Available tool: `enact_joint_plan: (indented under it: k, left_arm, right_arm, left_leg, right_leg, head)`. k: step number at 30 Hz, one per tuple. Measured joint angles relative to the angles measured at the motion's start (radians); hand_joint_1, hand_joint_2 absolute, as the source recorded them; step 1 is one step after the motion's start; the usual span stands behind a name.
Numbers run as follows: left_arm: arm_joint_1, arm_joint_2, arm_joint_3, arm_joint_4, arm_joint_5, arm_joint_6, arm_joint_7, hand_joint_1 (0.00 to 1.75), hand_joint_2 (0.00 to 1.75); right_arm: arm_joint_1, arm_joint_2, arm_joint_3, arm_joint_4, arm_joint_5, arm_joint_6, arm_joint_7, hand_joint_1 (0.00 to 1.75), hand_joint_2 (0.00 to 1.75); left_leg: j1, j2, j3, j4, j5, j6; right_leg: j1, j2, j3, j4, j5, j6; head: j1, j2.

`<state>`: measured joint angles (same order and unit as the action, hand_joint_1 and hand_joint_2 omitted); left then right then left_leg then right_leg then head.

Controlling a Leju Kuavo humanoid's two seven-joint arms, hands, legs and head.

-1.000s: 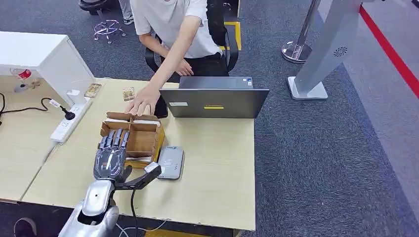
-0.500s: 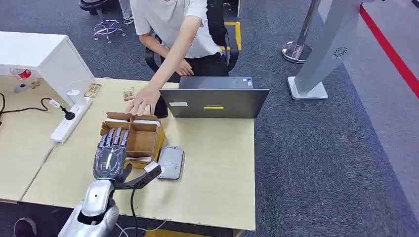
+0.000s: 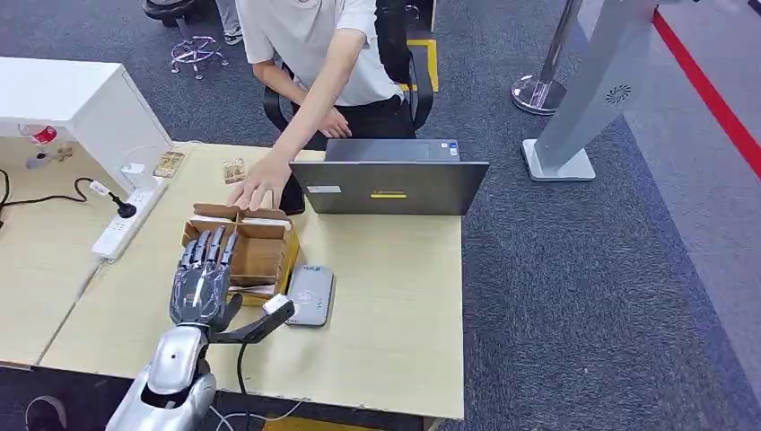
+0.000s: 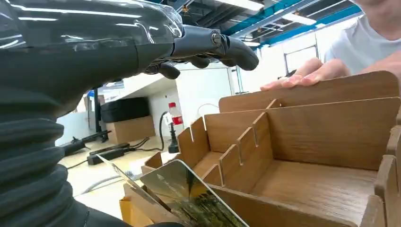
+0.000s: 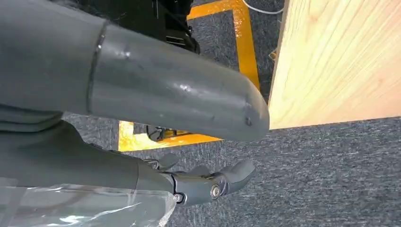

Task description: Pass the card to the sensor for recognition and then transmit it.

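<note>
Hovering over the wooden card box [image 3: 244, 251], your left hand [image 3: 201, 285] has its fingers [image 3: 208, 250] spread, grasping nothing. Card [image 4: 189, 196] stands tilted in the box's near slot, just below the palm; card reader [image 3: 310, 294] sits beside the box. Right hand [image 5: 208, 182] hangs off the table [image 3: 395, 296], fingers nearly straight, nothing in them.

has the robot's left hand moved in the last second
Yes, slightly. In the head view the left hand has crept forward over the wooden card box, fingertips reaching deeper toward the person's hand; the box hasn't moved.

Silver arm [image 3: 170, 377], dark grey robot hand [image 3: 201, 280], black cable [image 3: 240, 377]
</note>
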<state>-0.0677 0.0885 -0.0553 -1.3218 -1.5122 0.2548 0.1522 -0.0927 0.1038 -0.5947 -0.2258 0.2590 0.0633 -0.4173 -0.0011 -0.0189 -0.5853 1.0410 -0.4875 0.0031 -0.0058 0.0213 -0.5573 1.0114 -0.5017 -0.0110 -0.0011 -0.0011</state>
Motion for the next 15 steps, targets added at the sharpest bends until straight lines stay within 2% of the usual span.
enact_joint_plan:
  k: [5,6,9,15]
  left_arm:
    - [0.000,0.005,0.000,0.000,0.000,0.000,-0.008,0.00,1.75]
    - [0.000,0.005,0.000,0.000,0.000,0.000,-0.008,1.75,1.75]
    - [0.000,0.007,0.000,0.000,0.000,0.000,-0.015,1.75,1.75]
    - [0.000,0.005,0.000,0.009,0.000,-0.002,-0.065,1.75,1.75]
  right_arm:
    - [-0.001,0.001,-0.005,0.000,0.005,0.003,0.000,0.00,0.00]
    - [-0.001,0.001,-0.006,0.000,0.005,0.003,0.000,0.00,0.00]
    - [-0.002,0.001,-0.007,-0.002,0.008,0.003,0.000,0.00,0.00]
    - [-0.004,0.001,-0.016,-0.002,0.017,0.006,0.000,0.00,0.00]
  left_leg:
    - [0.000,0.000,0.000,0.000,0.000,0.000]
    - [0.000,0.000,0.000,0.000,0.000,0.000]
    - [0.000,0.000,0.000,0.000,0.000,0.000]
    - [0.000,0.000,0.000,0.000,0.000,0.000]
  right_leg:
    - [0.000,0.000,0.000,0.000,0.000,0.000]
    - [0.000,0.000,0.000,0.000,0.000,0.000]
    - [0.000,0.000,0.000,0.000,0.000,0.000]
    - [0.000,0.000,0.000,0.000,0.000,0.000]
  head:
    - [0.000,0.000]
    - [0.000,0.000]
    - [0.000,0.000]
    - [0.000,0.000]
